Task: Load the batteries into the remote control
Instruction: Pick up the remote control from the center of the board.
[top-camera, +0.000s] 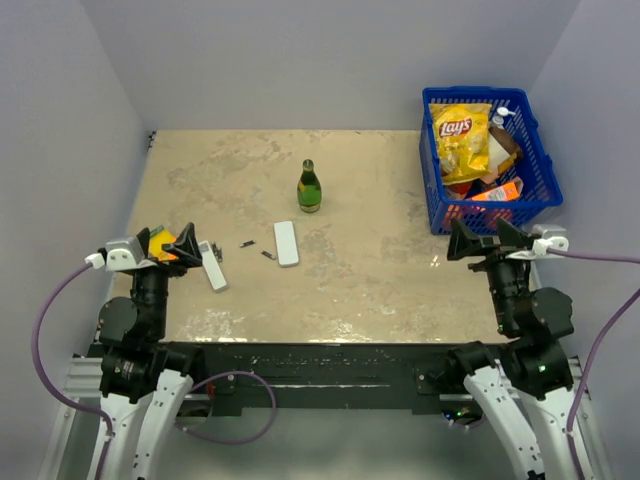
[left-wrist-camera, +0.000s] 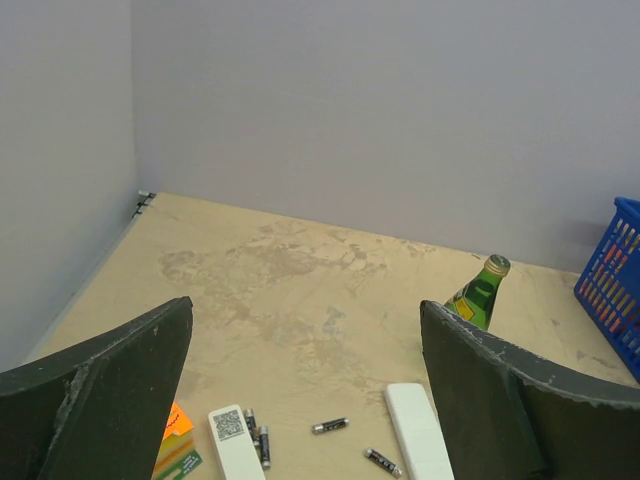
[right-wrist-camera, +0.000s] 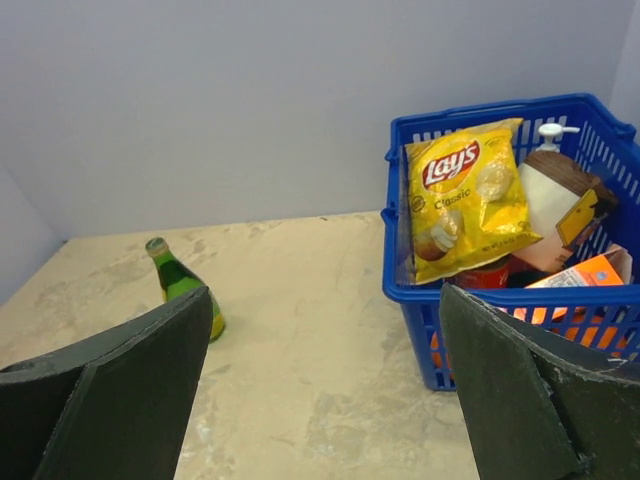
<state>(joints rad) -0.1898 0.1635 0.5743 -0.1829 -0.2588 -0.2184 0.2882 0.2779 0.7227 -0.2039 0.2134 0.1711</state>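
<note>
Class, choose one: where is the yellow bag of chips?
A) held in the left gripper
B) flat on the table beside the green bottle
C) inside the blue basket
C: the yellow bag of chips stands inside the blue basket, apart from the green bottle.

Plain pale grey-lilac walls (top-camera: 330, 60) enclose a beige, marbled table (top-camera: 380, 290) on three sides, evenly lit.

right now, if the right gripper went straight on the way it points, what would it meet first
Nothing close: ahead of the right gripper, jaws open, lies bare table, then the back wall. The blue basket sits just right of that line; depth unclear.
</note>
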